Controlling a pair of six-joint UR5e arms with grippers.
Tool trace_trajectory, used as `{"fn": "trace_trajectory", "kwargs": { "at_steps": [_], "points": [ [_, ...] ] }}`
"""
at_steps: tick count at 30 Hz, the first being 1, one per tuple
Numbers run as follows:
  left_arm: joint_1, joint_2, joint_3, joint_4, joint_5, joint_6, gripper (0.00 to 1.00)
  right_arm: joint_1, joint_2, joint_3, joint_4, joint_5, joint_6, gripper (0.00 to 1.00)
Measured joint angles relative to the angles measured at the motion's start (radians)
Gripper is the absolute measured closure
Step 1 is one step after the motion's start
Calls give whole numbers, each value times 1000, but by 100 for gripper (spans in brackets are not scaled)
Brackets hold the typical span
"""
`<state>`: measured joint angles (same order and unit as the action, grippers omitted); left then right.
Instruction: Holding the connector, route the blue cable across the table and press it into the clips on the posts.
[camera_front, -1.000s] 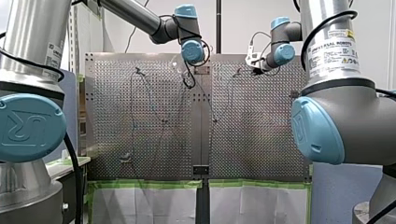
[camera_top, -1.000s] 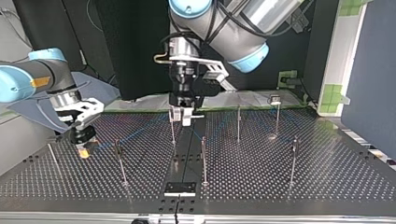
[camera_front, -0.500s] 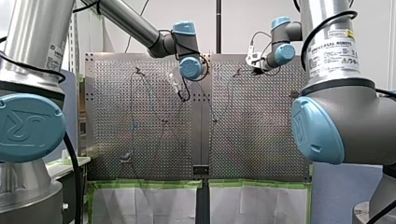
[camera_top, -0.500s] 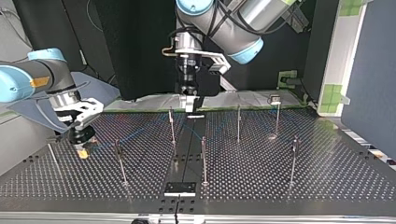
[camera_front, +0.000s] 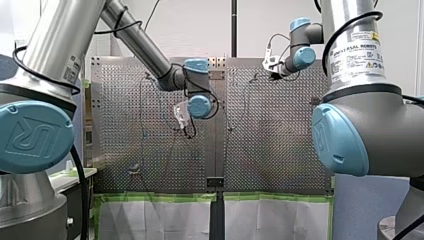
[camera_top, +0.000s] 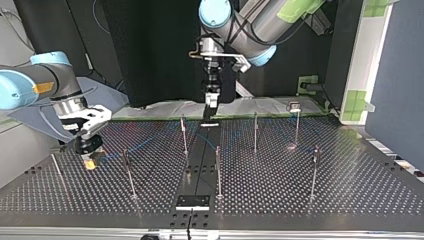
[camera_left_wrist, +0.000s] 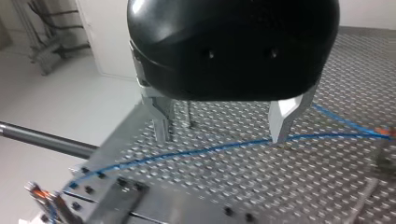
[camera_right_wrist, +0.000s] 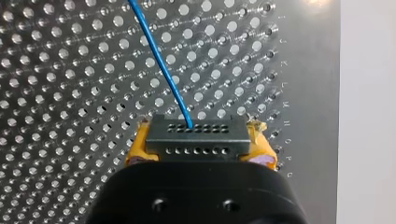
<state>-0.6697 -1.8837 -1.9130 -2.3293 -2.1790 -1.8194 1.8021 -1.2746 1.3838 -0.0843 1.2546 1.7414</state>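
Note:
My right gripper (camera_right_wrist: 196, 156) is shut on the black connector (camera_right_wrist: 195, 137), its yellow pads on either side. The blue cable (camera_right_wrist: 159, 56) leaves the connector and runs ahead over the perforated table. In the top view my right gripper (camera_top: 89, 159) hangs low over the table at the left, and the cable (camera_top: 142, 145) leads from it toward the middle posts (camera_top: 183, 134). My left gripper (camera_left_wrist: 222, 135) is open and holds nothing; the cable (camera_left_wrist: 210, 149) crosses the plate below its metal fingers (camera_left_wrist: 281, 119). It hangs above the table's middle part.
Several thin posts stand on the table, among them one near the middle (camera_top: 218, 170), one with a clip on top at the right (camera_top: 296, 117) and one near the right gripper (camera_top: 127, 172). A black plate (camera_top: 192, 202) lies at the near edge.
My left arm has lifted off the middle post and drawn back toward the top view's far edge, with open fingers. My right arm and the connector have stayed put.

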Motion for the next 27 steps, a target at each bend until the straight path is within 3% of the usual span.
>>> {"fn": "trace_trajectory", "kwargs": {
  "at_steps": [11, 27],
  "points": [
    [-2, -23, -100, 100, -1, 0, 0, 2, -1, 0, 0, 0, 0, 100],
    [17, -150, -245, 245, 1, 0, 0, 4, -1, 1, 2, -2, 0, 100]
  ]
}}
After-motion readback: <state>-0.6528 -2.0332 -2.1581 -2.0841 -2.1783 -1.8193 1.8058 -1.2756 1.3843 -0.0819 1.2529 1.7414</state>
